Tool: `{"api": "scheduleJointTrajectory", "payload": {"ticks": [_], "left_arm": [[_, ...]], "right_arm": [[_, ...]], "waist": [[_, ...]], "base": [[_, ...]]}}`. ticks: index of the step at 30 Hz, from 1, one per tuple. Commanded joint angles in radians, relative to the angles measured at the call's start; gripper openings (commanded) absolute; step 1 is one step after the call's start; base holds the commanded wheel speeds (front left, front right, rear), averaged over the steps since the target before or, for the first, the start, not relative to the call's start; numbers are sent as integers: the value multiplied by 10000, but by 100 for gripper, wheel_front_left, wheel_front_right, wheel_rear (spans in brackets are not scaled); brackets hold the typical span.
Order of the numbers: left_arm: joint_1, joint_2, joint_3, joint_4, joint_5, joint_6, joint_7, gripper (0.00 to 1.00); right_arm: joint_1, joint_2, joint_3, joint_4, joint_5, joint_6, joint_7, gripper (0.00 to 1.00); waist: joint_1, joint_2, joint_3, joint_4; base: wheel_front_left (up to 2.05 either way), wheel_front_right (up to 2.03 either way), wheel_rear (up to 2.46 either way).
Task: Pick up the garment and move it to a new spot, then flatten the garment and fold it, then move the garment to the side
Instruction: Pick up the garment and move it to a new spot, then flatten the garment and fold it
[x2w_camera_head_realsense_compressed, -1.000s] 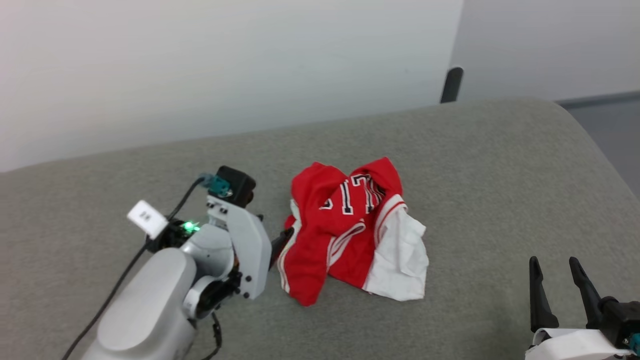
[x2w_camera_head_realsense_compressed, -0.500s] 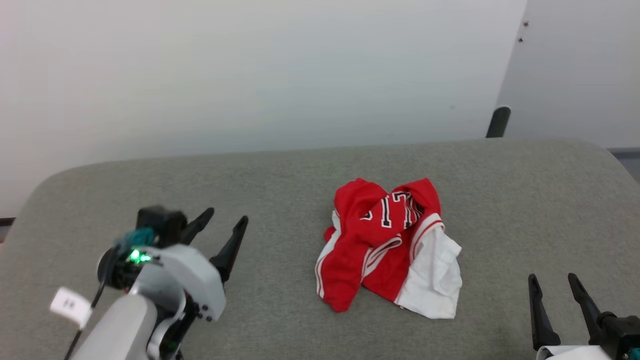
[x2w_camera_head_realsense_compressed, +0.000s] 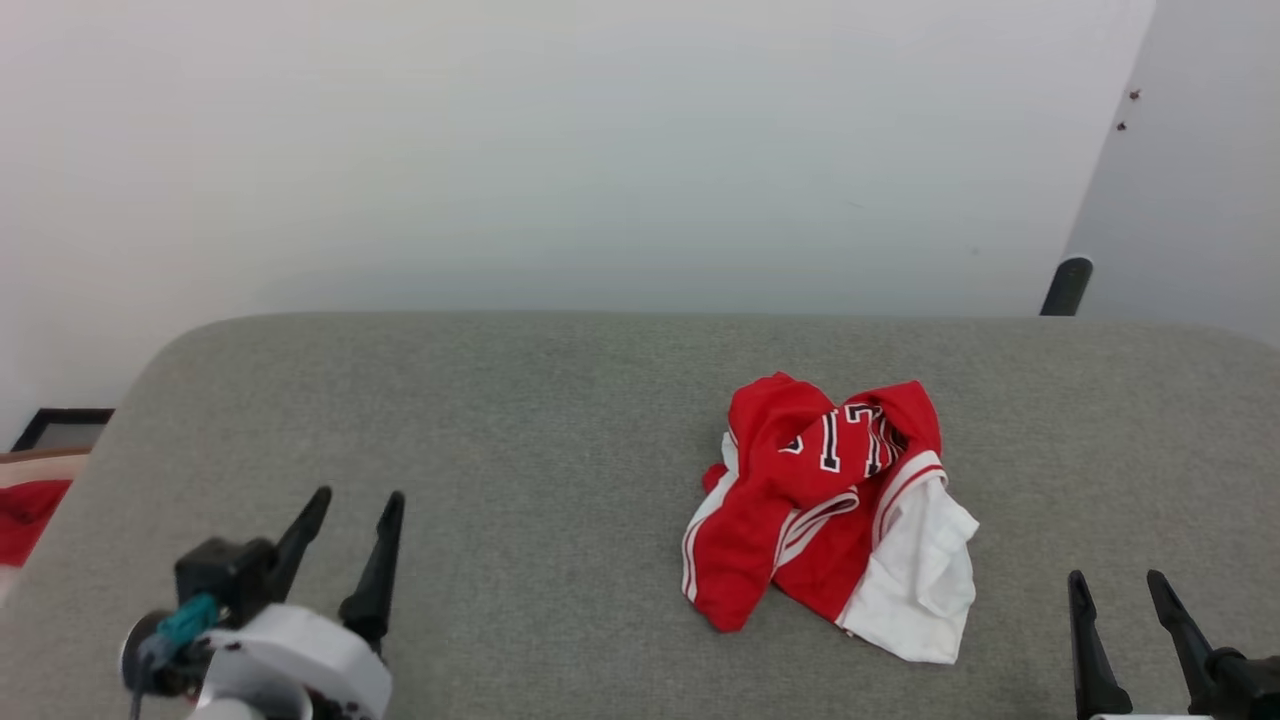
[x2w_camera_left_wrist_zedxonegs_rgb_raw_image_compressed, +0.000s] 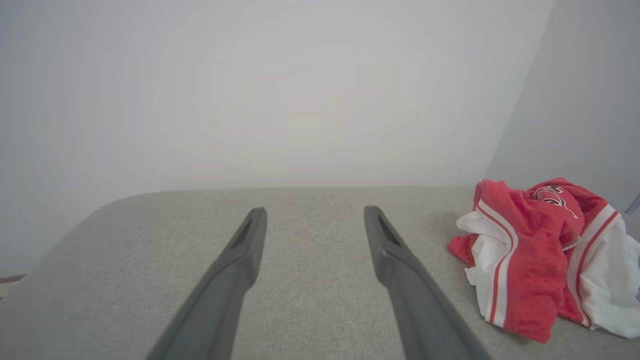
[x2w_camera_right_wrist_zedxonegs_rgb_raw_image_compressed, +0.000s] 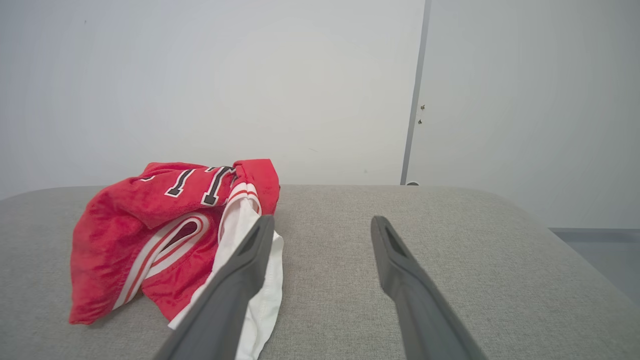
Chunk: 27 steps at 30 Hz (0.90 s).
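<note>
The garment (x2w_camera_head_realsense_compressed: 830, 510), a red jersey with white sleeves and black numerals, lies crumpled in a heap on the grey fabric surface (x2w_camera_head_realsense_compressed: 520, 420), right of centre. It also appears at the right of the left wrist view, as the garment (x2w_camera_left_wrist_zedxonegs_rgb_raw_image_compressed: 540, 255), and at the left of the right wrist view, as the garment (x2w_camera_right_wrist_zedxonegs_rgb_raw_image_compressed: 165, 235). My left gripper (x2w_camera_head_realsense_compressed: 358, 500) stands open at the lower left, well apart from the cloth, nothing between its fingers. My right gripper (x2w_camera_head_realsense_compressed: 1116, 578) stands open at the lower right, just right of the garment's white sleeve, empty.
A white wall rises behind the padded surface. A black post (x2w_camera_head_realsense_compressed: 1066, 286) stands past its far right edge. At the far left edge, off the surface, a red cloth (x2w_camera_head_realsense_compressed: 28, 512) shows.
The head camera has swung, shifting the whole picture. My left gripper has drawn back from the garment's left edge to the lower left and stands clear of it. The garment lies as before.
</note>
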Motion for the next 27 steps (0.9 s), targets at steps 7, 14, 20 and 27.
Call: {"api": "scheduleJointTrajectory", "payload": {"ticks": [7,14,20,27], "left_arm": [[915,73,539,-139,-79,157,-402,100],[1350,55,1036,-329,-13,115,-474,100],[1538,-83,1414,-502,205,15,-479,100],[1628,-296,1676,-558,413,-149,-467,100]], "right_arm": [[274,50,-248,-57,77,1,-55,100],[308,10,-364,-114,100,1,-64,100],[344,34,-368,-161,86,1,-67,100],[326,39,-349,-108,124,1,-69,100]], "waist": [[0,0,-94,410],[0,0,-73,590],[0,0,-45,617],[0,0,-14,620]], "base": [[0,0,0],[0,0,0],[0,0,0],[0,0,0]]}}
